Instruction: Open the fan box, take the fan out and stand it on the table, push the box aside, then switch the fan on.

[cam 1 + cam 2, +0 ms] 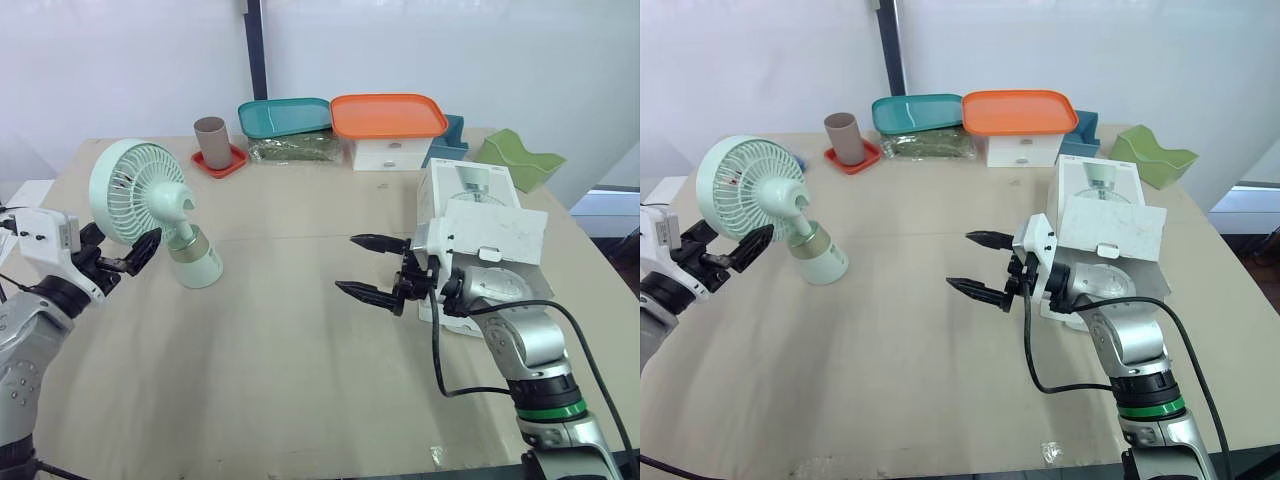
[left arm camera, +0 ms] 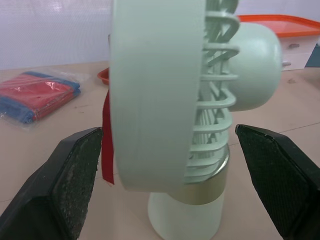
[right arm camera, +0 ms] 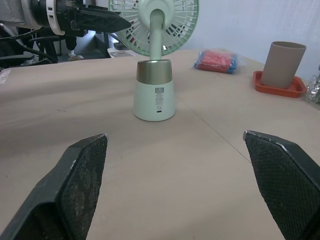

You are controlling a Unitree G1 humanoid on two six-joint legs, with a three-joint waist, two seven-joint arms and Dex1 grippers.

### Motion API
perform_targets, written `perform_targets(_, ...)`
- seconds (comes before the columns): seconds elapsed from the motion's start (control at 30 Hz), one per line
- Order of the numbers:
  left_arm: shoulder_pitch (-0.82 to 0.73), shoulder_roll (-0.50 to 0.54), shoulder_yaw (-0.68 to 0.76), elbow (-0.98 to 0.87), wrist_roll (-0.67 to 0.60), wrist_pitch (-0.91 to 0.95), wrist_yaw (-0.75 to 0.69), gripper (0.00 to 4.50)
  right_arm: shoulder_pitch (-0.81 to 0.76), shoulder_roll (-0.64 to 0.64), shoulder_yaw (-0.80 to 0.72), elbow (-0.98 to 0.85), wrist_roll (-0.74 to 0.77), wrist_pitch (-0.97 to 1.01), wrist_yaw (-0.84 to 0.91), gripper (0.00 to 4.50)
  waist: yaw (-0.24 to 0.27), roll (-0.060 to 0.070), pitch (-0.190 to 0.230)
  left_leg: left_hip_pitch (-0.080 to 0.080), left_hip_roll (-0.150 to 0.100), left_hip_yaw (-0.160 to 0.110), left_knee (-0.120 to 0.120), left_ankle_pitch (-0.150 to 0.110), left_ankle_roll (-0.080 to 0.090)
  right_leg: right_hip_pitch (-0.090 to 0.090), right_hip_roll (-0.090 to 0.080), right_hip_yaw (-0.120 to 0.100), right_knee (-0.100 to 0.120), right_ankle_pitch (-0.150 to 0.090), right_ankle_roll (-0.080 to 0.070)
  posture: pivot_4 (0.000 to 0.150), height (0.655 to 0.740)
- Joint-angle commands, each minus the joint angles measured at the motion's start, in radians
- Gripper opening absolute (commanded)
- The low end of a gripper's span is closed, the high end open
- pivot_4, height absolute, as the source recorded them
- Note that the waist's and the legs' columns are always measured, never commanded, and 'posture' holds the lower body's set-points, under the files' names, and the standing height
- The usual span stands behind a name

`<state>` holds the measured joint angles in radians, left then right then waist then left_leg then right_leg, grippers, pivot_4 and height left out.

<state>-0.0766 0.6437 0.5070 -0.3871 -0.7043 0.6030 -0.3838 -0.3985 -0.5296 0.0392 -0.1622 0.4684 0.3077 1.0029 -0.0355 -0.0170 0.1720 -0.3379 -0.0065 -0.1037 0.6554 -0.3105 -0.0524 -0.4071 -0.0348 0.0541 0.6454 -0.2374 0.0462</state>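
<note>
The left fingers [image 2: 70,175] are spread wide on either side of the fan [image 1: 150,205], flanking its grille head without closing on it. The right fingers [image 3: 82,185] are likewise parted and empty, pointing across the bare desk [image 1: 290,370] toward the fan's base. The fan stands upright on the robot's left part of the desk, well apart from its box [image 1: 482,225], which lies flap-open close by the right wrist. I judge the fan to be light, rigid plastic and top-heavy: a wide head on a thin neck over a narrow, smooth base, so a push up high would likely tip it. The thin grille ribs look poor to squeeze; the gold-banded base seems the sounder place to steady it. No switch can be made out. There is generous open room between the arms. The cup [image 1: 211,140] and the teal tray [image 1: 285,116] sit well back, and the fan is nearer the left edge than the middle.
</note>
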Motion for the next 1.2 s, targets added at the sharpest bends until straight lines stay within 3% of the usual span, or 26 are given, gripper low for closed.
perform_targets(0.03,-0.029,0.018,-0.001,0.007,0.01,-0.031,-0.036,4.5,-0.005,0.001,-0.017,-0.027,0.009,-0.013,-0.005,4.45,0.0,0.0,0.0,0.0,0.0,0.0,0.0,0.0,0.0,0.0,0.0,0.0,0.0,0.0,0.0,0.15,0.74)
perform_targets(0.13,-0.05,0.025,-0.008,0.023,0.005,-0.033,-0.068,4.5,-0.006,0.002,-0.015,-0.028,0.007,-0.014,-0.008,4.45,0.0,0.0,0.0,0.0,0.0,0.0,0.0,0.0,0.0,0.0,0.0,0.0,0.0,0.0,0.0,0.15,0.74)
perform_targets(0.23,-0.054,0.039,-0.013,0.033,0.018,-0.033,-0.095,3.86,-0.006,0.002,-0.015,-0.029,0.007,-0.013,-0.011,4.5,0.0,0.0,0.0,0.0,0.0,0.0,0.0,0.0,0.0,0.0,0.0,0.0,0.0,0.0,0.0,0.15,0.74)
perform_targets(0.47,-0.075,0.041,-0.021,0.053,0.053,-0.05,-0.104,3.86,-0.002,-0.001,-0.017,-0.037,0.008,-0.007,-0.017,4.5,0.0,0.0,0.0,0.0,0.0,0.0,0.0,0.0,0.0,0.0,0.0,0.0,0.0,0.0,0.0,0.15,0.74)
perform_targets(0.7,-0.091,0.031,-0.036,0.073,0.101,-0.082,-0.108,1.9,-0.006,-0.003,-0.016,-0.038,0.008,-0.006,-0.024,4.5,0.0,0.0,0.0,0.0,0.0,0.0,0.0,0.0,0.0,0.0,0.0,0.0,0.0,0.0,0.0,0.15,0.74)
perform_targets(1.2,-0.107,-0.028,-0.059,-0.022,0.052,-0.082,-0.099,1.9,-0.02,-0.002,-0.007,-0.086,0.03,0.049,-0.035,4.5,0.001,0.0,0.0,-0.001,0.0,-0.001,0.0,0.001,-0.002,0.0,-0.001,-0.001,0.0,0.0,0.0,0.15,0.74)
